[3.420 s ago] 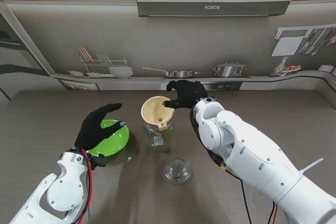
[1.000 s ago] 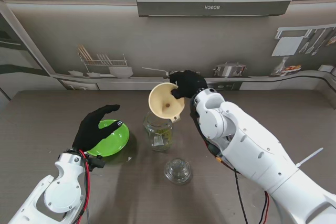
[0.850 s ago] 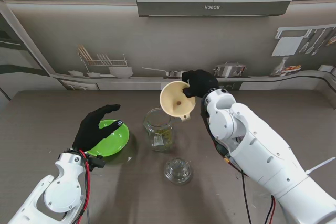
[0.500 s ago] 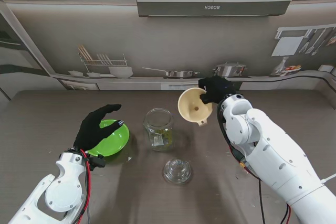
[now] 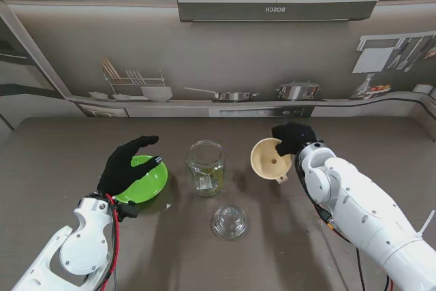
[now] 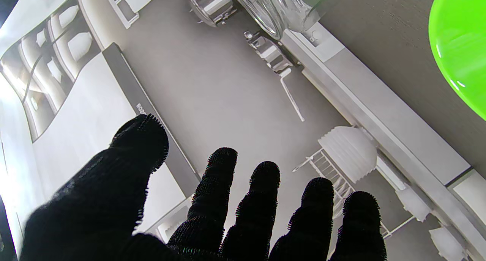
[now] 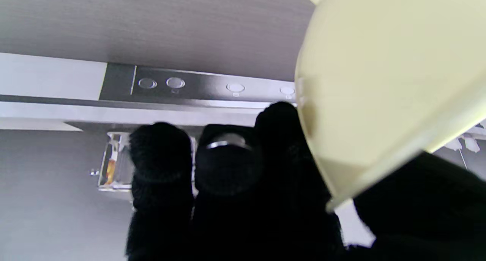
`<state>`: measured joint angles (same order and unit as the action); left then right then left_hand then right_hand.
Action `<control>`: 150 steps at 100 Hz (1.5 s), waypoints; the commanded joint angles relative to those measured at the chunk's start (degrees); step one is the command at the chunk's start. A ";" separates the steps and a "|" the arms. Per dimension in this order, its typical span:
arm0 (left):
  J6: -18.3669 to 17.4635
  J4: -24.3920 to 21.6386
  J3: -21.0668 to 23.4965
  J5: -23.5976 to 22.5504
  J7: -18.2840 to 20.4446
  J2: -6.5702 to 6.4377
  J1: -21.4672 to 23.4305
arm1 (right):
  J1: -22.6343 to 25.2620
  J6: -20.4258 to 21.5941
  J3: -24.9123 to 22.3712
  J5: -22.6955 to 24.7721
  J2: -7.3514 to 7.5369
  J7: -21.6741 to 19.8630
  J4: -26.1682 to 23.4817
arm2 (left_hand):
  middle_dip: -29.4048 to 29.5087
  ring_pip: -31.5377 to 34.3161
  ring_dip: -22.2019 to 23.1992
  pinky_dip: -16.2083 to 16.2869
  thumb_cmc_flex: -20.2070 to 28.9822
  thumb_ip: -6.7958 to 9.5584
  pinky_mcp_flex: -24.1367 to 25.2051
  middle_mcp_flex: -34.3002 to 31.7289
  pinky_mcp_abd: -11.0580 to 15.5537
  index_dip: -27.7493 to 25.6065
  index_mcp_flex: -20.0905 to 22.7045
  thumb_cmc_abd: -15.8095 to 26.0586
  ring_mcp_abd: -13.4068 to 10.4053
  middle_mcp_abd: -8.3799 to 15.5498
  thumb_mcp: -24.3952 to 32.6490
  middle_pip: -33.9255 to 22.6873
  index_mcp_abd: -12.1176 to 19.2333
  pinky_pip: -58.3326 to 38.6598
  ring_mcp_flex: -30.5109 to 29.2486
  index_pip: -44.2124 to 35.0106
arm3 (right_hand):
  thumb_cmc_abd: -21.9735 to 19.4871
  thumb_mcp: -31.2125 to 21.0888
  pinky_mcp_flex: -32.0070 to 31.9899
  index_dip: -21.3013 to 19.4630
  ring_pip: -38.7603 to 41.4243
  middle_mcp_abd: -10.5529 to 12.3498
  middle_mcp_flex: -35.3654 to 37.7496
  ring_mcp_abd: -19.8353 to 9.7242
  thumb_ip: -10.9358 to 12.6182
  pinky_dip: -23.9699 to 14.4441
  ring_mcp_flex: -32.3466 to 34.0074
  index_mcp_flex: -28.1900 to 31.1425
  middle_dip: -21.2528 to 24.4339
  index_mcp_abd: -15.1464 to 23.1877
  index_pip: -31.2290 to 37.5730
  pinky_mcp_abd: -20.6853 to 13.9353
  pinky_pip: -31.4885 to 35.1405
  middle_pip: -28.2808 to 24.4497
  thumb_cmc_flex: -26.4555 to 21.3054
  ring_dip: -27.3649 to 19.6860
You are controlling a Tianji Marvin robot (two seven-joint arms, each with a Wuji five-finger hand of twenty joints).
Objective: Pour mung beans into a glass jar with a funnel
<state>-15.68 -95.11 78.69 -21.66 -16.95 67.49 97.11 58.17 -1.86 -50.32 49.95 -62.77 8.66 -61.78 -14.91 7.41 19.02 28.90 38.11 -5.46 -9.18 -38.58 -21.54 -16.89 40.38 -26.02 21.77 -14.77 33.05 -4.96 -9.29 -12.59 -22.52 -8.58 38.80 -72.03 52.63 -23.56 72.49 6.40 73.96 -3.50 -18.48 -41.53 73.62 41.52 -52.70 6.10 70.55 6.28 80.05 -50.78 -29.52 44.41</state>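
Right hand grips cream funnel by rim, tilted, held right of glass jar, apart from it. Jar upright on table, lid nearer to me. Left hand empty, fingers spread over green bowl. "BOSCH" printed mirrored on hood

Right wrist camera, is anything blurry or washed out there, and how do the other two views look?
Right wrist view: the funnel fills the side as a soft, out-of-focus cream mass, and the right hand is black with a silver band on one finger. Left wrist view: sharp fingertips, white glare spots on the green bowl. Stand view: even light, the glass jar crisp, soft shadows beside it.
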 commanded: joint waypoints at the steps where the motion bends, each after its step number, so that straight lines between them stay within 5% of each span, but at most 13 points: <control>1: 0.33 0.03 -0.12 0.28 1.25 0.17 0.02 | -0.50 -0.09 1.24 -0.40 -0.51 0.16 1.84 | 0.12 -0.58 -0.49 -0.35 1.08 2.02 0.54 -1.34 2.16 -0.18 0.26 2.66 -0.99 0.72 -1.27 -0.05 0.90 1.96 -0.86 -0.02 | -2.11 -1.74 -0.36 -1.39 -0.77 1.16 0.11 -0.59 -0.54 -0.76 1.98 -1.45 0.81 3.60 3.28 0.47 -0.36 -0.81 -2.11 -0.78; 42: 0.67 -0.02 -0.19 0.36 1.36 0.16 0.01 | -3.57 -0.58 8.04 -2.64 -1.87 4.29 8.46 | 0.11 -0.58 -0.48 -0.33 1.13 2.01 0.55 -1.40 2.30 -0.18 0.35 2.65 -1.06 0.67 -1.25 -0.06 0.96 1.96 -0.85 -0.04 | -2.03 -1.23 -1.54 -0.84 -5.75 1.30 -0.64 0.03 -0.27 -0.12 1.87 -1.70 3.39 4.16 2.89 1.00 -1.66 0.92 -1.41 -2.46; 107: 0.62 -0.10 0.03 0.46 1.72 0.09 0.24 | -1.07 -1.24 10.14 -3.43 -2.71 7.77 9.25 | 0.09 -0.61 -0.50 -0.55 1.15 2.03 0.69 -1.39 2.22 -0.15 0.03 2.74 -1.11 0.51 -1.43 -0.04 1.04 2.16 -0.75 0.05 | -0.85 -0.78 -4.51 6.06 -14.55 -0.24 -5.66 1.18 1.58 -0.04 1.78 -4.63 5.79 1.84 -4.12 2.54 -2.41 3.94 6.21 -5.40; 136: 0.67 -0.11 0.06 0.46 2.01 0.02 0.29 | -0.41 -2.69 9.98 -2.80 -2.55 7.52 8.30 | 0.09 -0.62 -0.52 -0.59 1.17 2.04 0.75 -1.47 2.19 -0.18 0.27 2.79 -1.12 0.47 -1.55 -0.05 1.07 2.17 -0.80 -0.03 | -4.39 1.11 -6.58 3.20 -27.34 -2.00 -14.21 3.61 6.96 1.00 1.35 -6.57 9.50 0.93 -12.75 5.07 -4.85 6.18 13.70 -8.92; 147: 0.74 -0.13 0.06 0.49 2.05 0.02 0.32 | -0.29 -3.14 9.76 -2.56 -2.36 6.80 7.82 | 0.06 -0.61 -0.51 -0.60 1.18 2.06 0.78 -1.57 2.14 -0.19 0.35 2.77 -1.17 0.38 -1.55 -0.10 0.95 2.19 -0.81 -0.07 | -6.53 3.04 -7.39 0.34 -30.34 -2.57 -16.58 4.28 10.35 1.16 0.86 -7.12 11.62 0.14 -15.67 5.46 -5.61 6.28 16.03 -8.96; 150: 0.74 -0.14 0.07 0.47 2.04 0.01 0.32 | -0.25 -3.25 9.69 -2.39 -2.27 6.58 7.65 | 0.04 -0.59 -0.50 -0.60 1.15 2.05 0.75 -1.63 2.17 -0.19 0.29 2.74 -1.13 0.40 -1.58 -0.12 1.04 2.17 -0.85 -0.05 | -7.27 4.07 -7.57 -2.55 -31.37 -2.76 -17.59 4.46 13.11 1.20 0.47 -7.38 12.30 -0.18 -17.28 5.65 -5.94 6.73 17.05 -9.04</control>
<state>-15.08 -95.10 78.68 -21.38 -16.01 67.42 97.20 57.54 -4.87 -40.64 47.03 -65.16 16.57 -53.37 -14.91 7.41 19.02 28.90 38.12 -5.46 -9.18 -38.58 -21.53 -16.89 40.38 -24.48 21.77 -14.82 32.49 -4.96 -9.29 -12.55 -22.52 -8.58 33.20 -69.40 46.03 -22.25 42.56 4.73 58.69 -0.61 -9.65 -40.92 73.53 35.77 -41.45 6.94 55.23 8.99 74.73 -44.43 -15.11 36.06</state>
